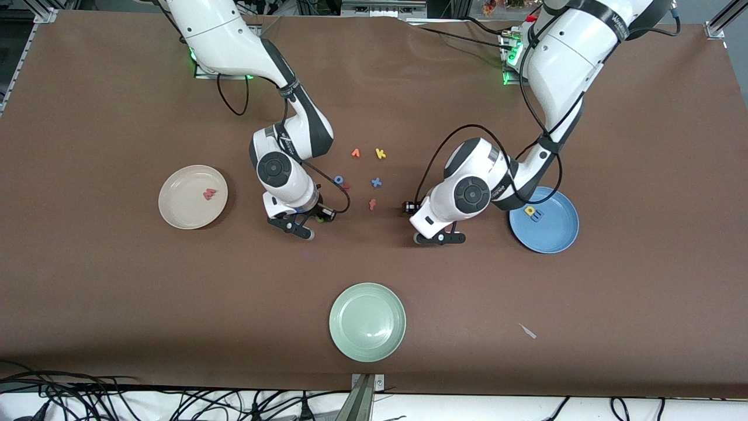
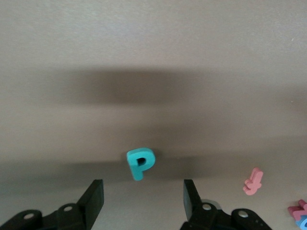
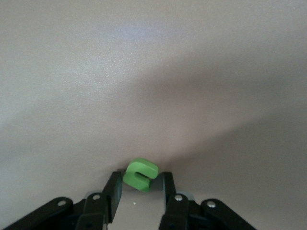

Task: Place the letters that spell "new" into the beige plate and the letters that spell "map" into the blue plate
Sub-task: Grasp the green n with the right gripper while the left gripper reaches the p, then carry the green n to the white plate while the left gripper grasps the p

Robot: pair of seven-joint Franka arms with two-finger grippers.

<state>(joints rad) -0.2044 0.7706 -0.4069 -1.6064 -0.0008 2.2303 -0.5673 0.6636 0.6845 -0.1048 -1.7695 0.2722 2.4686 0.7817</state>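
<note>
At the middle of the front view both arms reach down to the brown table [image 1: 117, 292]. The right gripper [image 3: 140, 191] sits low over the table toward the beige plate's end of the loose letters, and its two fingers [image 3: 113, 194] are closing in on both sides of the green n [image 3: 140, 174], which lies flat on the table between them. The left gripper [image 2: 144, 197] is down near the blue plate with its jaws wide apart and nothing in them; the teal p [image 2: 140, 164] lies on the table just ahead of the gap, touching neither finger. The beige plate [image 1: 175, 216], at mid-height toward the right arm's end, holds the pinkish-red w [image 1: 209, 194]. The blue plate [image 1: 555, 237], at mid-height toward the left arm's end, holds the yellow a [image 1: 529, 210] and the light blue m [image 1: 537, 216] side by side. Between the arms, in the centre of the frame, lie the orange v [image 1: 356, 153], the yellow k [image 1: 380, 154], the blue o [image 1: 338, 180], the blue x [image 1: 376, 183] and another small orange letter [image 1: 372, 204]. The pale green plate [image 1: 367, 345] sits at lower centre.
</note>
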